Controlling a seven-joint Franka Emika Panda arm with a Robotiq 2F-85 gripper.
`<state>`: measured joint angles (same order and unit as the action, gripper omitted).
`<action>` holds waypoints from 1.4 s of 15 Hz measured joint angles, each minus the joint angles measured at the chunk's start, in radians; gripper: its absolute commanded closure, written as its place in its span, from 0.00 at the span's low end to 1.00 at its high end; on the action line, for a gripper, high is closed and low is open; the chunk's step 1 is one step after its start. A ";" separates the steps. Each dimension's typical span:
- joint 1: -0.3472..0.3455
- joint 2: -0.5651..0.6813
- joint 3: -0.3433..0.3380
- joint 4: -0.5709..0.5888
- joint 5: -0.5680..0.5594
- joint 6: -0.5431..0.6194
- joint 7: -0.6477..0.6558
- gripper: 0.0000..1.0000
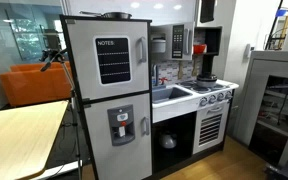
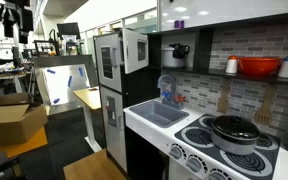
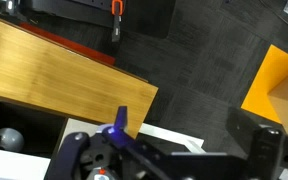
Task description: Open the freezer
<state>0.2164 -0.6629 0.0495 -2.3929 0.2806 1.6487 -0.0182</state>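
End effector (image 3: 164, 160), finger spacing unclear, hovers over the wooden floor panel's (image 3: 54, 70) corner; the shut light-grey chalkboard-doored freezer (image 1: 106, 58), grey handle (image 1: 139, 50) upright, lies outside the wrist view.

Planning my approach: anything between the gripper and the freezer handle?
Nothing visible stands before the freezer or its handle. The gripper shows in the wrist view, above the wooden floor panel; its path is uncertain.
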 measured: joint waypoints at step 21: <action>-0.002 0.021 0.179 -0.002 -0.045 0.233 0.110 0.00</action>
<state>0.2144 -0.6414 0.2283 -2.3949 0.2358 1.8814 0.0915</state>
